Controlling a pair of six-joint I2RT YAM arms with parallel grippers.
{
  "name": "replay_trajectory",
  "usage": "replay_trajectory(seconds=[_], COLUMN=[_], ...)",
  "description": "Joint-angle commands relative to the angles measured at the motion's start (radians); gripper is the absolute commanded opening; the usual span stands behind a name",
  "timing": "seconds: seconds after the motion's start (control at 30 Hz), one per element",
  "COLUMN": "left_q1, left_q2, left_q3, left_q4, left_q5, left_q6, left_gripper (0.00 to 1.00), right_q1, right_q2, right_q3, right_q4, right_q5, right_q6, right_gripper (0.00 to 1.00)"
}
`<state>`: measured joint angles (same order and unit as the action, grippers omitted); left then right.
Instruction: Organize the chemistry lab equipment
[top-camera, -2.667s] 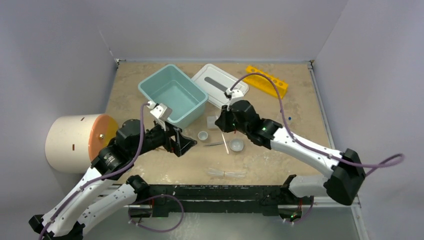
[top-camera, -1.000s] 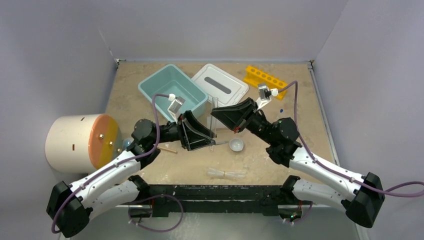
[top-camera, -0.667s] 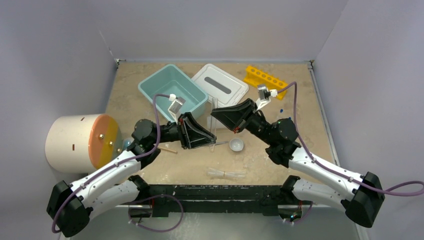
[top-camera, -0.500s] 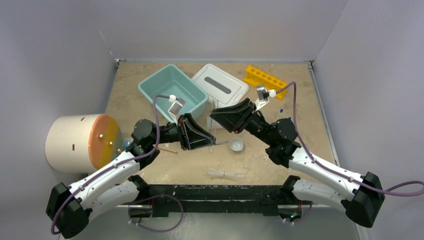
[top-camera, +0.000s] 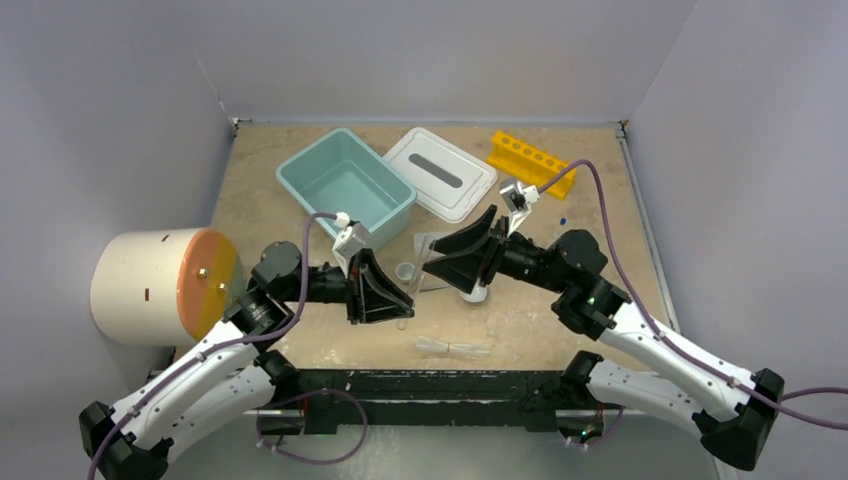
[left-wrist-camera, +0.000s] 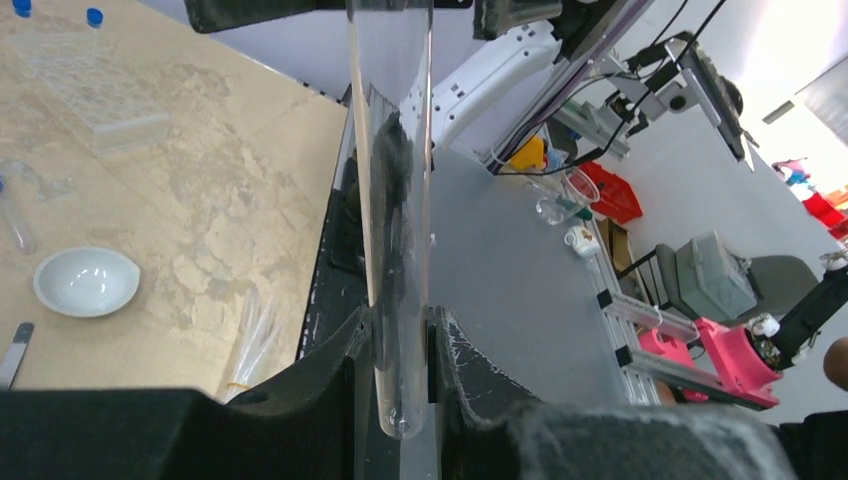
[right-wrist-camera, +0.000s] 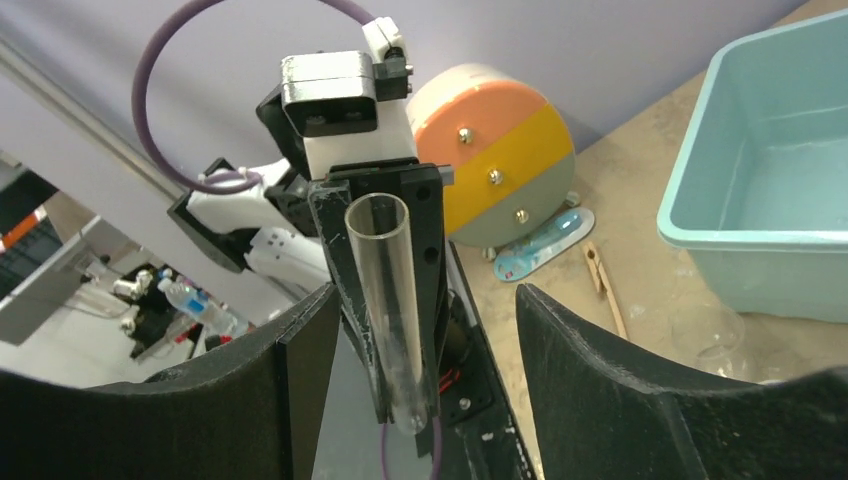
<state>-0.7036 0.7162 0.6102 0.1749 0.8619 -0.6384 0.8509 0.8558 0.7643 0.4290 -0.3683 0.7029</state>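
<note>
Drawn back toward the near edge and a little left since half a second ago, at the left gripper (left-wrist-camera: 395, 345), clenched on a clear tube (left-wrist-camera: 390, 190) close to its rounded closed end. Spread much wider over the same span at the right gripper (right-wrist-camera: 425, 300): released, with a gap to the glass on either side and no touch. From the right wrist, open mouth of the tube facing the camera between those parted fingers, gripped only by the left arm's black fingers lower down. Nearest on the table (top-camera: 520, 335), just ahead of the arm bases, a bundle of clear tubes (top-camera: 455, 347) lying flat. Farther in, between the two grippers, a tiny white bowl (top-camera: 405, 271), uncovered now, and a second white bowl (top-camera: 472, 293) partly under the right gripper. Off to the left, beside the table, the cream cylinder (top-camera: 140, 285) with its orange face. Farther back, the teal tub (top-camera: 345, 190), and just right of it the white lid (top-camera: 440, 172) lying flat. At the far right, a yellow rack (top-camera: 532, 163), with a tiny blue piece (top-camera: 563, 221) on the table nearer than it.
</note>
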Motion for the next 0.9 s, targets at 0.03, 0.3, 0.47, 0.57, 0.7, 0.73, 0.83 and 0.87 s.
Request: replay_trajectory(seconds=[0.03,0.3,0.47,0.57,0.7,0.73,0.83,0.87], left_q1=[-0.005,-0.005,-0.005,-0.005,-0.005,-0.005,-0.005,-0.005], left_q2=[-0.016,0.025,0.016,0.008,0.009,0.01,0.015,0.016], left_q3=[0.062,0.076,0.074,0.068,0.066,0.065,0.065,0.064], left_q4=[-0.161,-0.173,-0.173,-0.17,-0.161,-0.156,-0.149,-0.148], left_q5=[0.058,0.105,0.1,0.098,0.098,0.1,0.108,0.109], left_q6=[0.134,0.153,0.151,0.145,0.14,0.139,0.137,0.137], left_gripper=[0.0,0.0,0.0,0.0,0.0,0.0,0.0,0.0], right_q1=[0.004,0.002,0.003,0.003,0.004,0.003,0.003,0.003], right_q2=[-0.02,0.012,0.017,0.017,0.015,0.013,0.007,0.004], right_q3=[0.086,0.139,0.145,0.144,0.136,0.134,0.127,0.125], right_q4=[-0.136,-0.144,-0.156,-0.166,-0.161,-0.157,-0.145,-0.141], right_q5=[-0.138,-0.162,-0.161,-0.158,-0.162,-0.162,-0.165,-0.164], right_q6=[-0.087,-0.093,-0.099,-0.104,-0.1,-0.098,-0.089,-0.086], right_gripper=[0.67,0.63,0.56,0.52,0.45,0.41,0.31,0.27])
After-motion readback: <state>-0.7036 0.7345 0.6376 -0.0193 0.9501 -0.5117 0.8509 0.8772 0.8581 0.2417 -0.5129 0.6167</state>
